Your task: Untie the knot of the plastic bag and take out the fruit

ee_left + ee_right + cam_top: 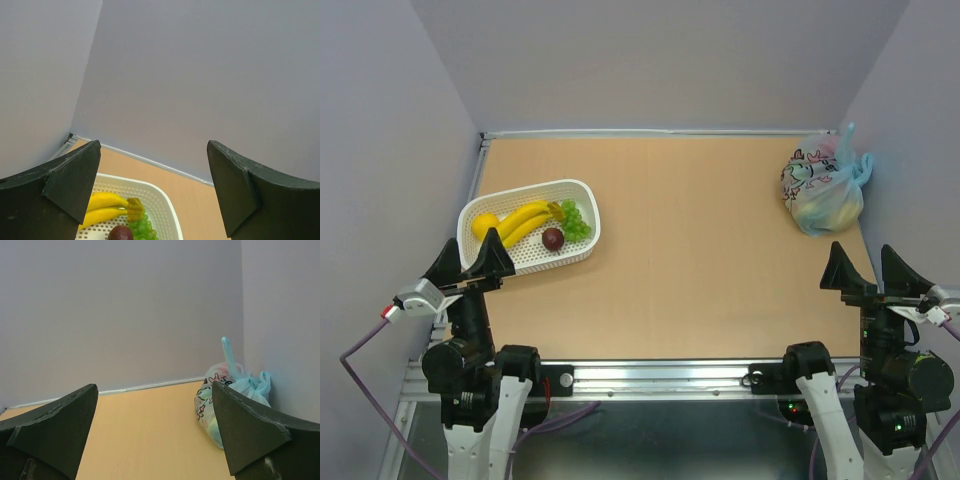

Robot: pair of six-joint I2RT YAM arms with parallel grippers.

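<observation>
The light-blue plastic bag (820,187) with a pink-and-black cartoon print lies tied at the table's far right corner, against the right wall. Its knot (851,160) sits at the top right with two ear-like ends. Fruit inside shows only as yellow, pink and green blurs. The bag also shows in the right wrist view (209,410), with its lower part partly behind my right finger. My right gripper (869,268) is open and empty, near the front edge, well short of the bag. My left gripper (470,259) is open and empty, at the near left.
A white slotted basket (585,195) stands at the left with bananas (523,220), a lemon (484,224), green grapes (575,220) and a dark plum (553,238); it also shows in the left wrist view (165,205). Grey walls close in the table at the back and both sides.
</observation>
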